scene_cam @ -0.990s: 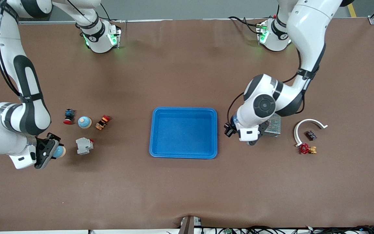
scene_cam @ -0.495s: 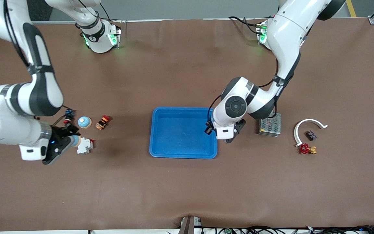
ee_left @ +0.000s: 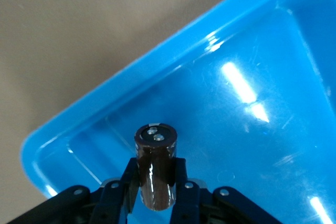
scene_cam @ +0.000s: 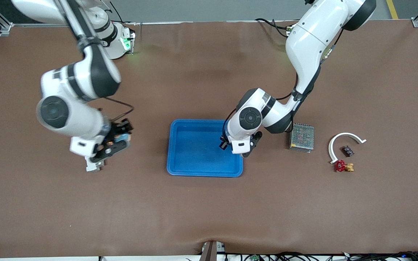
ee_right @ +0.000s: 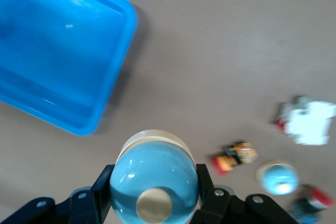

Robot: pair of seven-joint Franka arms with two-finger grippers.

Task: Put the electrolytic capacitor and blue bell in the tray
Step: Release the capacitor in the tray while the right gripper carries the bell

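The bright blue tray (scene_cam: 194, 154) lies mid-table. My left gripper (scene_cam: 228, 143) hangs over the tray's end toward the left arm. In the left wrist view the gripper (ee_left: 156, 195) is shut on a dark brown electrolytic capacitor (ee_left: 156, 163), held over a corner of the tray (ee_left: 252, 103). My right gripper (scene_cam: 116, 142) is over the table between the small parts and the tray. It is shut on a light blue bell (ee_right: 154, 182) with a cream base, which also shows in the front view (scene_cam: 123, 137). The tray (ee_right: 52, 61) shows ahead of it.
A second blue bell (ee_right: 278, 178), an orange-red part (ee_right: 234, 157), a white block (ee_right: 310, 123) and a red-capped button (ee_right: 312, 205) lie under the right arm. A grey mesh box (scene_cam: 302, 137), white arc (scene_cam: 343, 139), black part (scene_cam: 347, 150) and red valve (scene_cam: 340, 166) lie toward the left arm's end.
My right gripper has risen with the blue bell and moved toward the tray. My left gripper has carried the capacitor from beside the mesh box to over the tray.
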